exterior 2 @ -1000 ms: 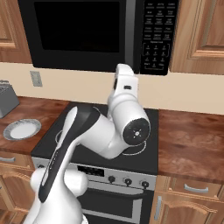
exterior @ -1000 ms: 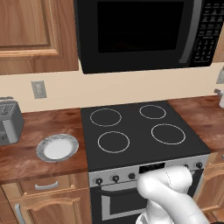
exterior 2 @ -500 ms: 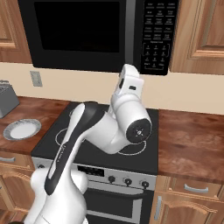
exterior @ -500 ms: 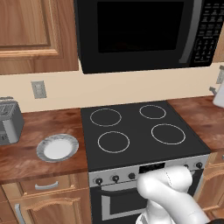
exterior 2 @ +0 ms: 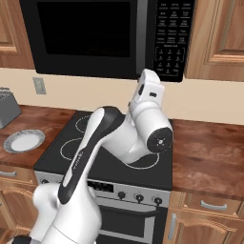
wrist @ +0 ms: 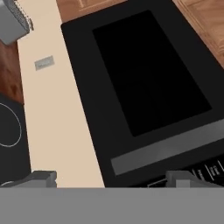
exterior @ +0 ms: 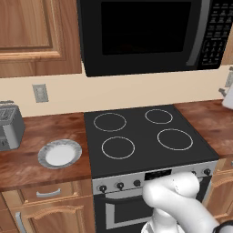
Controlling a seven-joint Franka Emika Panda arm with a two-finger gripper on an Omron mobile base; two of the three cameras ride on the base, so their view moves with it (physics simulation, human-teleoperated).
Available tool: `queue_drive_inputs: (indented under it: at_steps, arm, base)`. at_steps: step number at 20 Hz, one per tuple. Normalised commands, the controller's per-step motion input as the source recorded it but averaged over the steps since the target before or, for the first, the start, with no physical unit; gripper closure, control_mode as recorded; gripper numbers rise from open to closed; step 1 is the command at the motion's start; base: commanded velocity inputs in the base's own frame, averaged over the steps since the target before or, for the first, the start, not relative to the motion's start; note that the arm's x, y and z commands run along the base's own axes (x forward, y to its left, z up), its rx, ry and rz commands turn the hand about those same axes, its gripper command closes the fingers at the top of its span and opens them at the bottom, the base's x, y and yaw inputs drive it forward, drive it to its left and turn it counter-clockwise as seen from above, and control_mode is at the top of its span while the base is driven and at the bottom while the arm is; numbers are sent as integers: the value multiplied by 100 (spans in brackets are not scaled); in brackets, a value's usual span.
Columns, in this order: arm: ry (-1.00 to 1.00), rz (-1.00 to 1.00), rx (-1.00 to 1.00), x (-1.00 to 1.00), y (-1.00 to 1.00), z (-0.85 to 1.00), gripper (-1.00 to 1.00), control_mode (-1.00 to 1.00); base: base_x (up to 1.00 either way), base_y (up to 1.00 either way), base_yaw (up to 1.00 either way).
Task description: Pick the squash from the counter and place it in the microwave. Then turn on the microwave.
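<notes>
Claw (wrist: 112, 178) spread about as wide as it goes, gripping nothing, aimed up at the large black microwave with dark glass door and grey handle (wrist: 148, 74). Mounted directly above the black four-ring stovetop (exterior: 145, 136), door shut.

Cannot tell where the squash lies; presumably somewhere on the reddish-brown wood-grain surface (exterior: 27, 168) flanking the stovetop.

Probably firm, fairly light and smooth-skinned, so liable to roll or slip. Best taken across the widest part, tips just below the bulge, with steady rather than hard pressure. Not fragile, by that reckoning.

Counted: one microwave; one stovetop with four rings; one round grey-rimmed white plate (exterior: 59, 154) left of the stovetop; one small grey toaster (exterior: 9, 125) further left of the stovetop; one wall outlet (exterior: 40, 93) above and left of the stovetop.
</notes>
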Motion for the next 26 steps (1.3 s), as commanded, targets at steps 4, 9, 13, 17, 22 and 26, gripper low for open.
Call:
queue_drive_inputs:
  at_steps: [4, 9, 13, 17, 22, 26]
  arm:
    - [-1, 5, -2, 7, -7, 0, -100, -100]
    - [-5, 14, -7, 3, 0, 0, -100, -100]
    - [-2, 6, -10, 13, 0, 0, -100, -100]
    - [0, 0, -10, 23, 0, 0, -100, -100]
    - [0, 0, -10, 23, 0, 0, -100, -100]
    - [0, -1, -7, 17, 0, -1, -100, -100]
  base:
    - [0, 0, 0]
    - [0, 0, 0]
    - [0, 0, 0]
    - [0, 0, 0]
    - [0, 0, 0]
    - [0, 0, 0]
